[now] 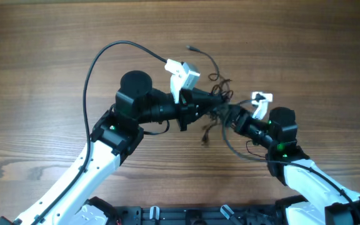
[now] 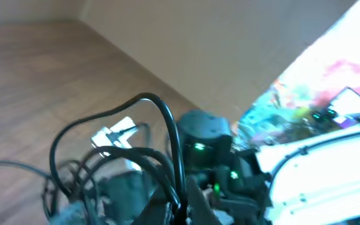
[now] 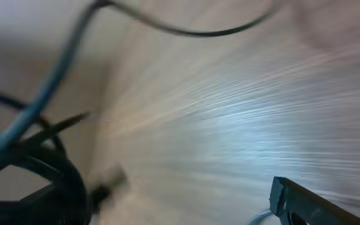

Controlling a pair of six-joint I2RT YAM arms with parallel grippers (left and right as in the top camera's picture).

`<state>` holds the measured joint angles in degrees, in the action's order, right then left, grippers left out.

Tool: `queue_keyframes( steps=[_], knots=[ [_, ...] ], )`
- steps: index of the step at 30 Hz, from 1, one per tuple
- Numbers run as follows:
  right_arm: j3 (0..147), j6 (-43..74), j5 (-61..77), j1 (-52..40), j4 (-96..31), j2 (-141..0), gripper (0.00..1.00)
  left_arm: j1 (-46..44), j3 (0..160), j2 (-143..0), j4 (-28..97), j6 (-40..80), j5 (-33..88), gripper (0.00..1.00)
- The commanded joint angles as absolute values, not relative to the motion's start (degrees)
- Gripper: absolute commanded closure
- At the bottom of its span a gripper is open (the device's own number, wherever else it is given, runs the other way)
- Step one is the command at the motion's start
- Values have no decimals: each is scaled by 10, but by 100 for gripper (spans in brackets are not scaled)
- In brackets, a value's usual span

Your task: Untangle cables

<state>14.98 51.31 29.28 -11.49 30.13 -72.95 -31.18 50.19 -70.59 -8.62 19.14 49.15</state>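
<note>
Left gripper (image 1: pixel 212 105): clenched on cables (image 1: pixel 221 92), apparently anchoring the knotted bundle as a fixed point over table (image 1: pixel 42 50) centre. Right gripper (image 1: pixel 232 116): spread wide, grasping nothing, just beside bundle; likely positioned to seize a loose strand for pulling free.

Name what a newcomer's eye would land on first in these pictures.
First, the knot of thin black cables at the middle of the brown wooden table. The left gripper reaches into it from one side, shut, and the right gripper comes in from the other, open. One loose strand arcs away from the knot, ending in a small plug.
</note>
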Motion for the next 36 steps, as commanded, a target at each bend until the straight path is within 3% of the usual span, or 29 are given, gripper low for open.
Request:
queue_keyframes(
  steps=[1, 7, 14, 20, 23, 26, 29, 33, 36],
  knots=[
    [148, 562, 157, -66, 237, -733, 0, -299, 507, -701, -83, 204, 577, 96],
    [148, 565, 213, 30, 195, -733, 0, -232, 507, -697, -63, 204, 576, 96],
    [148, 555, 196, 84, 155, -733, 0, -191, 507, -697, -26, 204, 576, 96],
    [148, 543, 274, 102, 198, -733, 0, -157, 507, -697, 26, 204, 550, 96],
    [148, 493, 443, 102, 328, -733, 0, -165, 507, -700, 70, 201, 516, 96],
    [148, 493, 517, 102, 422, -733, 0, -188, 507, -713, 84, 199, 511, 96],
    [148, 495, 527, 102, 436, -733, 0, -225, 507, -739, 74, 200, 489, 96],
    [148, 490, 567, 102, 433, -733, 0, -280, 507, -779, -34, 245, 489, 96],
    [147, 467, 626, 101, 430, -733, 17, -291, 507, -788, -68, 245, 470, 96]
  ],
)
